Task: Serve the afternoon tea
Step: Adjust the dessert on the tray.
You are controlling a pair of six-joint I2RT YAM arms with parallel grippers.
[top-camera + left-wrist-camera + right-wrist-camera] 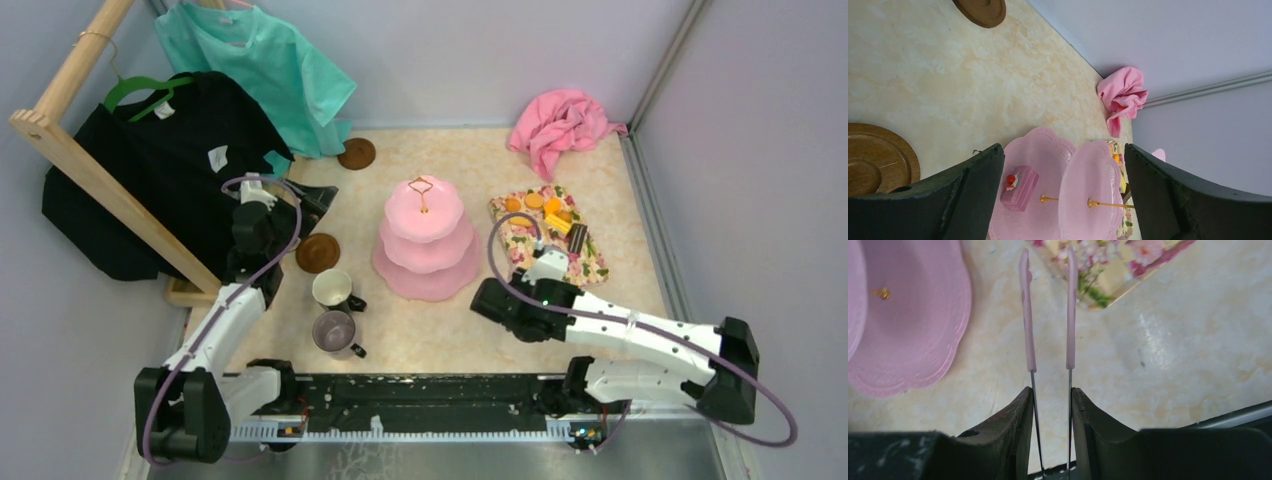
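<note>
While your left tool (1063,150) gaped wide, your right tool (1050,392) pinched pink tongs (1026,315) at three o'clock of the cake stand (425,240).

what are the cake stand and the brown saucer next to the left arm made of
Cake stand: smooth pink tiers with a soft sheen and lacy embossed rims, probably glazed ceramic or plastic; its stem looks like gold metal. Saucer: matte brown with faint ring grain, probably wood.

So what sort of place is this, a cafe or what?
Probably a robot test booth, not a cafe: plain partition walls box in one tabletop, and a wooden clothes rack stands beside the pink cake stand.
</note>
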